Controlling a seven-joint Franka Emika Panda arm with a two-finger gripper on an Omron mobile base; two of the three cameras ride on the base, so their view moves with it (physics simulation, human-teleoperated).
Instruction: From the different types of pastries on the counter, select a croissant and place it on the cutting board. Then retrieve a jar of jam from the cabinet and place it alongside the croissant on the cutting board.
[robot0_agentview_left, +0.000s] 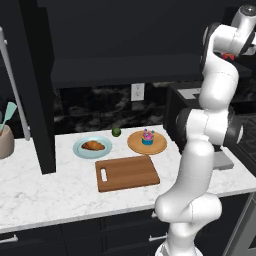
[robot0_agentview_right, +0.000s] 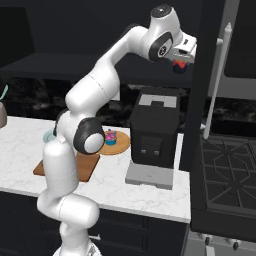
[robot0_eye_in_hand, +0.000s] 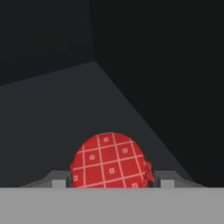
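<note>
High against the matte black cabinet (robot0_agentview_right: 75, 30), the white arm lifts its claw (robot0_agentview_right: 180, 65) level with the long dark shelf (robot0_agentview_left: 125, 70), where a small red object shows at its tip. From the hand camera, the jar of jam (robot0_eye_in_hand: 109, 161) sits between the two finger tips, its domed top covered in red cloth printed with a white grid and small squares; the jaws press close on either side and appear clenched on it, inside a dark, smooth-walled recess.

Below, the white marble-patterned bench (robot0_agentview_left: 45, 185), veined in grey, carries the rest. One rectangular brown wooden cutting board (robot0_agentview_left: 127, 173) lies flat near the front edge, its slot-shaped handle hole at the left end, its surface bare. Behind it, one pale blue round plate (robot0_agentview_left: 92, 147) holds a single golden-brown, crescent-shaped croissant (robot0_agentview_left: 93, 145). To the right, one round wooden plate (robot0_agentview_left: 146, 142) bears one small cupcake (robot0_agentview_left: 147, 137) with a blue wrapper and pink frosting. One small green fruit (robot0_agentview_left: 116, 132) rests on the marble between the two plates, towards the wall.

A boxy black coffee machine (robot0_agentview_right: 154, 134) stands on a grey base at the right end of the bench, just beside the wooden plate. Black drawer fronts (robot0_agentview_left: 75, 235) run beneath the marble.
</note>
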